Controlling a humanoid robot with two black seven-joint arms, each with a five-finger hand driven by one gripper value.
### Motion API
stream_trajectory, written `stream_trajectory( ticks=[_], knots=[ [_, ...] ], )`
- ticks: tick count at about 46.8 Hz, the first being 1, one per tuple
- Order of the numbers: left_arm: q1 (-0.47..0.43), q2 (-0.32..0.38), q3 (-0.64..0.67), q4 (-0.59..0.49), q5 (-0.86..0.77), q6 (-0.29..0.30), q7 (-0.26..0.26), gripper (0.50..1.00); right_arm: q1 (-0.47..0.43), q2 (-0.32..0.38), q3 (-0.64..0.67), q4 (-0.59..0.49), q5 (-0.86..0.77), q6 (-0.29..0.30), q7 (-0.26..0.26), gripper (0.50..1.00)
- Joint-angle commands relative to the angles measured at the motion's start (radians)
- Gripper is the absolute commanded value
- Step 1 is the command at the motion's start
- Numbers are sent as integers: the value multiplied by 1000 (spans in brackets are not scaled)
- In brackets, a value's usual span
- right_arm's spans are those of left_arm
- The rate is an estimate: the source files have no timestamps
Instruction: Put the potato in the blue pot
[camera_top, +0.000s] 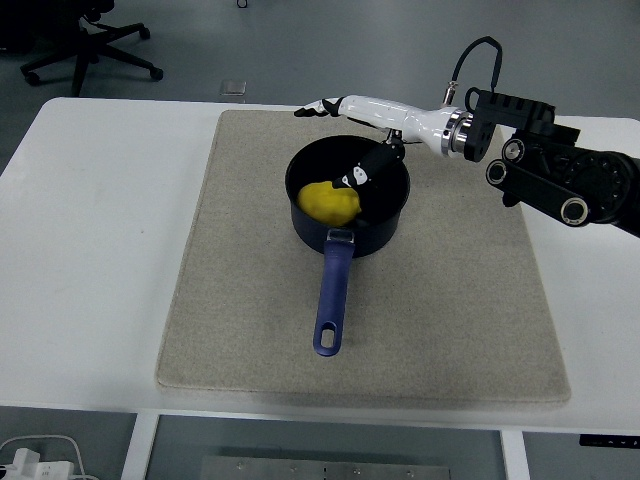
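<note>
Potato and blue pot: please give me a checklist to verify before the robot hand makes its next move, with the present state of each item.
1. Potato lies inside the blue pot: ok.
2. Right robot hand has let go, fingers spread: ok.
3. Thumb is clear of the pot's rim: not ok, it hangs over the opening.
4. Pot stands upright on the grey mat: ok.
5. Pot handle points to the near edge, away from the arm: ok.
6. Potato has come to rest: cannot tell.

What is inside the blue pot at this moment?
The yellow potato lies inside the blue pot, left of centre. The right hand hangs open above; its thumb hides some of the interior.
</note>
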Motion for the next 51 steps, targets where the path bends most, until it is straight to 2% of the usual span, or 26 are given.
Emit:
stream_trajectory(
  ticks=[1,9,27,31,42,51],
  knots=[
    [0,0,0,0,0,0,0,994,-5,-23,1,-21,75,0,0,936],
    [0,0,0,0,0,0,0,996,-19,-23,-10,-115,373,3,-3,938],
    [0,0,0,0,0,0,0,994,-90,-23,1,-244,768,-2,-3,938],
    [0,0,0,0,0,0,0,994,-110,-19,1,-274,870,-19,-3,938],
    [0,0,0,0,0,0,0,994,-147,-28,1,-285,1124,-33,-20,936],
    [0,0,0,0,0,0,0,996,-176,-60,1,-290,1232,-33,-25,936]
  ],
)
